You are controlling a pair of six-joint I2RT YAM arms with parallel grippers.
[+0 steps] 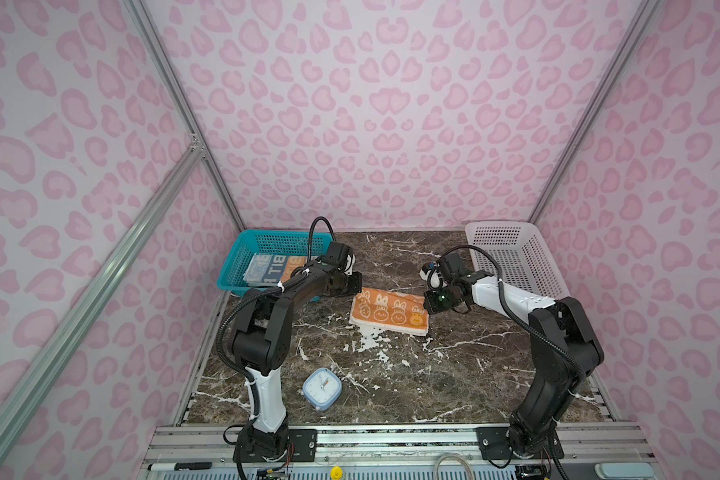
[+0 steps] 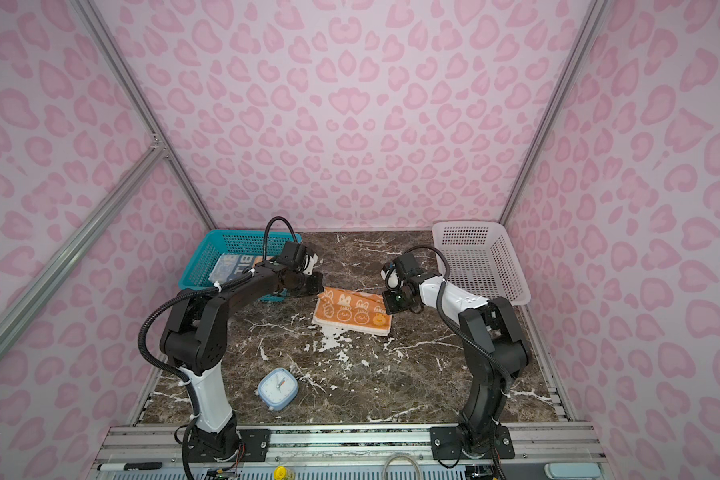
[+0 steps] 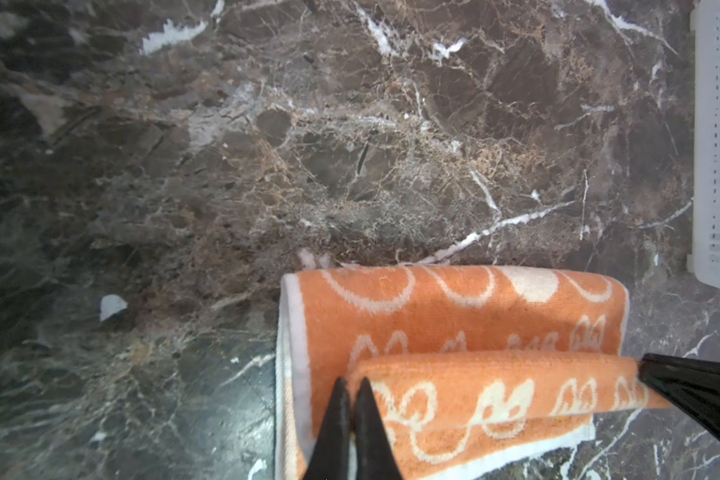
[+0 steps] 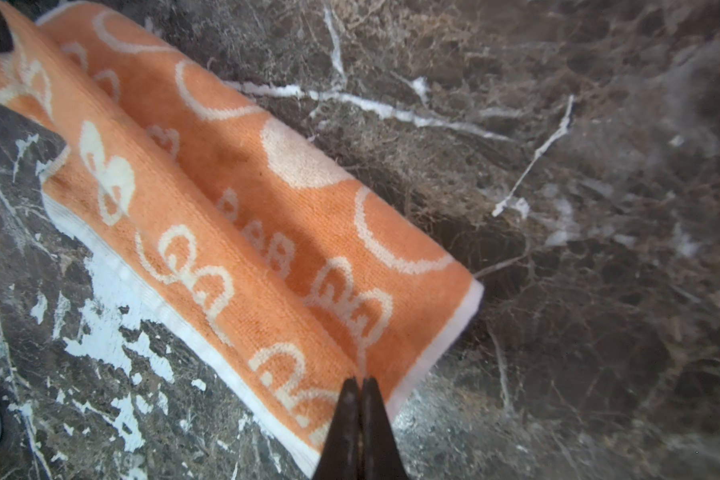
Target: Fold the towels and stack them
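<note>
Three walls (image 1: 391, 104) are covered in pale pink with darker pink heart and leopard blotches, lit softly and evenly. Silver aluminium struts (image 1: 177, 95) run up both back corners, and a diagonal brace (image 1: 113, 266) crosses the left wall. The table (image 1: 454, 365) is dark brown marble with white veins and chipped white patches. A metal rail (image 1: 391, 436) of slotted profiles lines its near edge.
</note>
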